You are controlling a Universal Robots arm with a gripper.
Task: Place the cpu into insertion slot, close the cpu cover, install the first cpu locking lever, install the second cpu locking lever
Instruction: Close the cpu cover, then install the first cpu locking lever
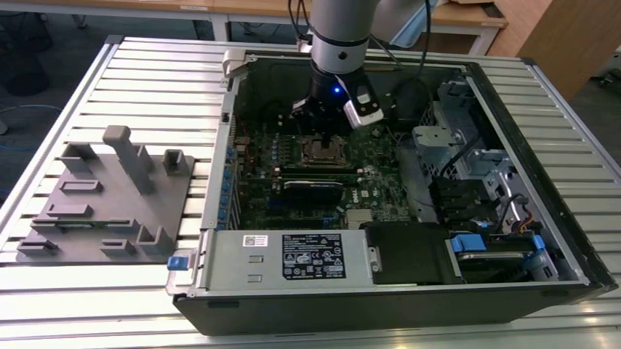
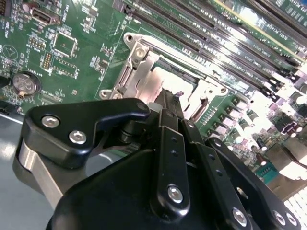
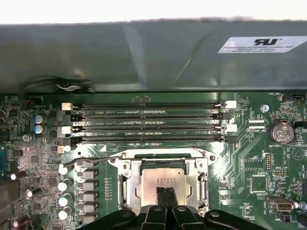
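The cpu (image 3: 158, 179) lies flat, pale top up, in the insertion slot (image 3: 161, 164). Its edges run square to the long memory slots (image 3: 148, 122), and being square it has no long axis. The cpu cover (image 3: 130, 189) lies around it. The pincer (image 3: 165, 195) is closed, fingertips together over the chip. In the exterior view this spot is upper middle, inside the open computer case (image 1: 388, 309). The case bears a white printed label (image 1: 313, 256) and stands on the slatted tabletop (image 1: 165, 80).
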